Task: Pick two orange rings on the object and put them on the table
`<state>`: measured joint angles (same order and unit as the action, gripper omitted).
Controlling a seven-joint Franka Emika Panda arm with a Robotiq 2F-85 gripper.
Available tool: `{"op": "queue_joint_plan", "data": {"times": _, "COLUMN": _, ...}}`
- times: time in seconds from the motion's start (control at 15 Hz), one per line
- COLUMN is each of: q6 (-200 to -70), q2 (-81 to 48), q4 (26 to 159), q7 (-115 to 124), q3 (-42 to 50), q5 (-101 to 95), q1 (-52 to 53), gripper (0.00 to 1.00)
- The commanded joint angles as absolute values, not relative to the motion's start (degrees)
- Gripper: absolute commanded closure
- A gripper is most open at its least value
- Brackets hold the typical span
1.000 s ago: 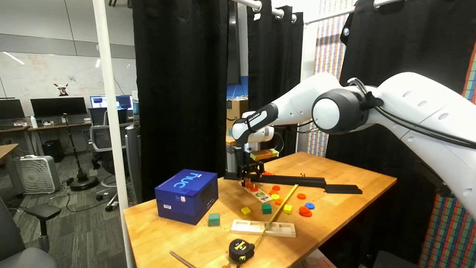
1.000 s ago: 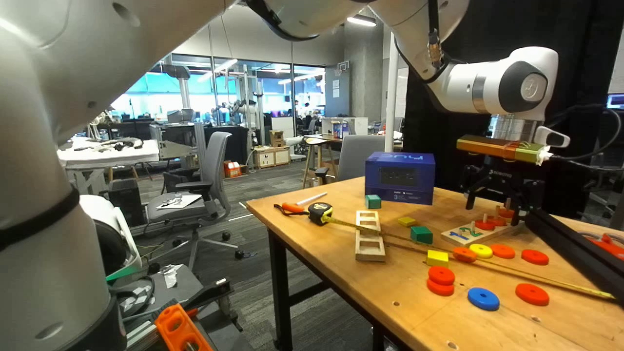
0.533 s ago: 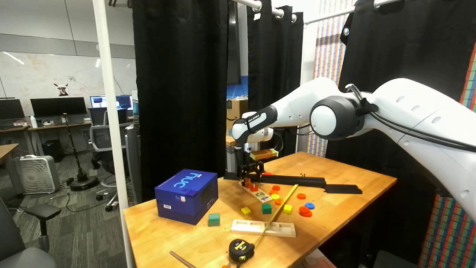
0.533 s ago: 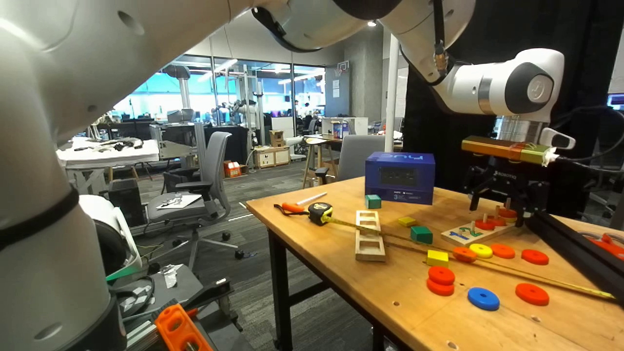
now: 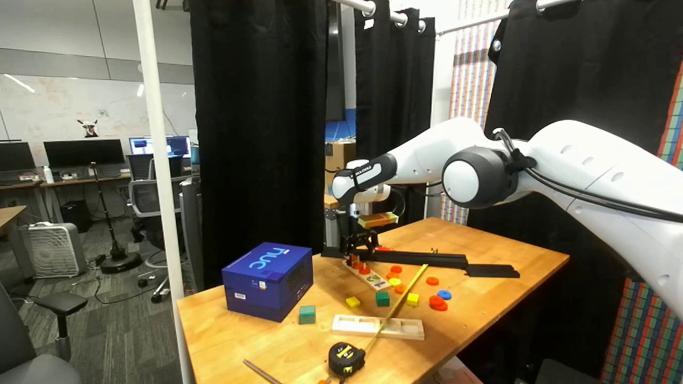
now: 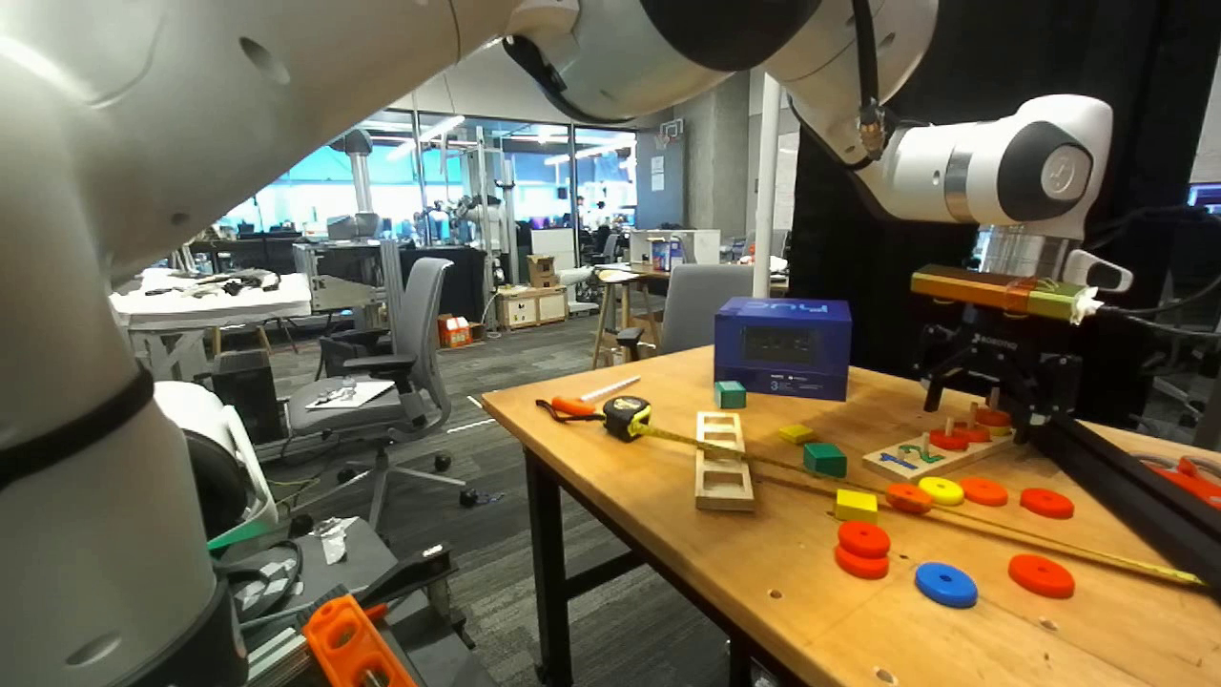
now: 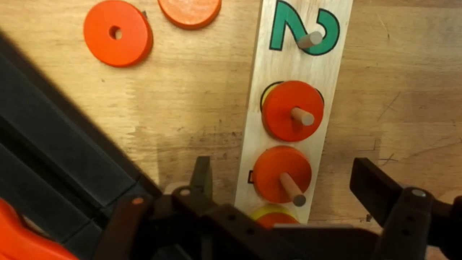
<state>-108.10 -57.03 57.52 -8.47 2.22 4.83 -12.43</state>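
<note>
A light wooden pegboard lies on the wooden table. In the wrist view, an orange ring sits on a peg between my open fingers. Another orange-red ring sits on the neighbouring peg. A third orange ring lies over a yellow ring at the board's near end, partly hidden by the gripper. My gripper is open and empty, one finger on each side of the board, touching no ring. In both exterior views the gripper is low over the board's far end.
A long black bar lies close beside the gripper. Loose orange rings, a blue ring, a yellow ring and small blocks lie around the board. A tape measure, wooden tray and blue box are farther off.
The arm's upper links have sunk. The open gripper has shifted slightly over the pegboard, towards the black bar in an exterior view. The rings have not moved.
</note>
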Motion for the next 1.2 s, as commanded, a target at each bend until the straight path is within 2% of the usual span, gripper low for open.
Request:
{"op": "queue_joint_plan", "data": {"times": 0.0, "q6": -105.02, "q2": -59.94, "q4": 51.76, "q7": -9.19, "q3": 1.64, "q5": 4.61, "q1": -12.95, "gripper": 0.00}}
{"op": "queue_joint_plan", "data": {"times": 0.33, "q6": -104.23, "q2": -61.04, "q4": 49.63, "q7": -9.13, "q3": 1.66, "q5": 4.50, "q1": -12.89, "gripper": 0.00}}
{"op": "queue_joint_plan", "data": {"times": 0.4, "q6": -104.10, "q2": -61.23, "q4": 49.30, "q7": -9.11, "q3": 1.66, "q5": 4.51, "q1": -12.90, "gripper": 0.18}}
{"op": "queue_joint_plan", "data": {"times": 0.87, "q6": -104.34, "q2": -61.62, "q4": 48.27, "q7": -9.20, "q3": 1.69, "q5": 4.38, "q1": -12.85, "gripper": 0.74}}
{"op": "queue_joint_plan", "data": {"times": 1.0, "q6": -104.33, "q2": -61.61, "q4": 48.09, "q7": -9.20, "q3": 1.69, "q5": 4.38, "q1": -12.86, "gripper": 0.83}}
{"op": "queue_joint_plan", "data": {"times": 1.13, "q6": -104.67, "q2": -61.45, "q4": 48.52, "q7": -9.24, "q3": 2.08, "q5": 4.69, "q1": -12.61, "gripper": 0.83}}
